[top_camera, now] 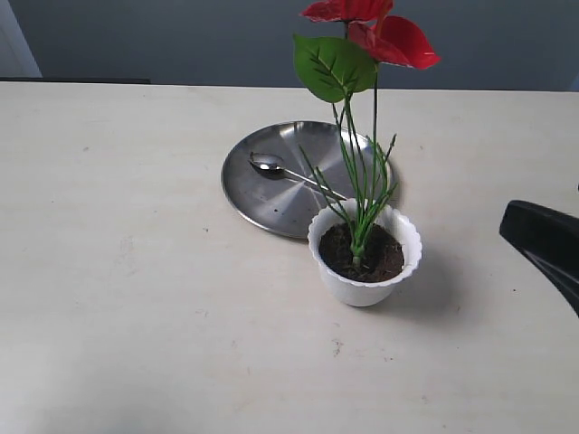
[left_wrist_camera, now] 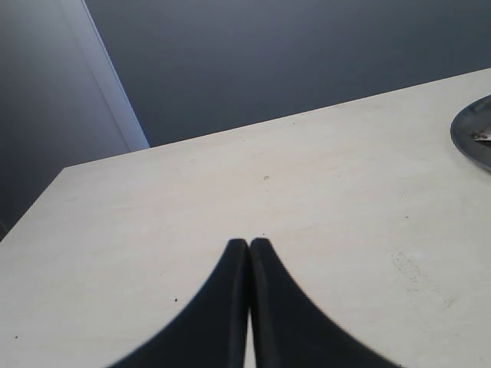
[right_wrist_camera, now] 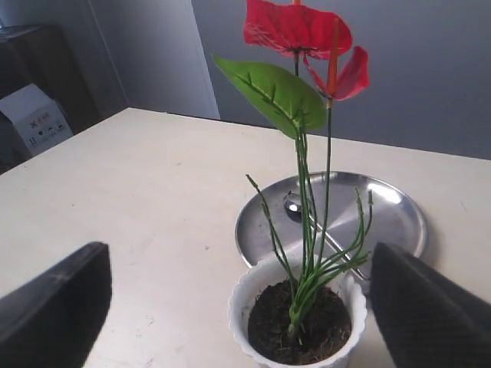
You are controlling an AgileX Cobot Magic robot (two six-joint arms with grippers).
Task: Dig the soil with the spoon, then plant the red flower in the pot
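The red flower (top_camera: 398, 41) stands upright in the pot (top_camera: 362, 287) at the middle of the table (top_camera: 136, 271), its bundled green stems sunk into the dark soil (top_camera: 380, 258) that fills the pot's mouth. One broad green leaf and the glossy red blooms rise well above the scalloped white rim.

Just behind the pot, with its near edge touching or almost touching the rim (I cannot tell which), lies a round steel plate (top_camera: 271, 203). The spoon (top_camera: 294, 174) rests on the plate, its bowl toward the plate's middle and its thin handle running toward the pot, passing behind the stems.

My right hand (right_wrist_camera: 239, 253) is spread wide and holds nothing. In the wrist view its two black fingers (right_wrist_camera: 61, 307) frame the pot and flower from either side without touching them. In the exterior view it shows at the right edge, apart from the pot.

My left hand (left_wrist_camera: 249, 244) has its fingers pressed together with nothing between them. It hangs over bare table, with only an edge of the steel plate showing at the side of its wrist view.
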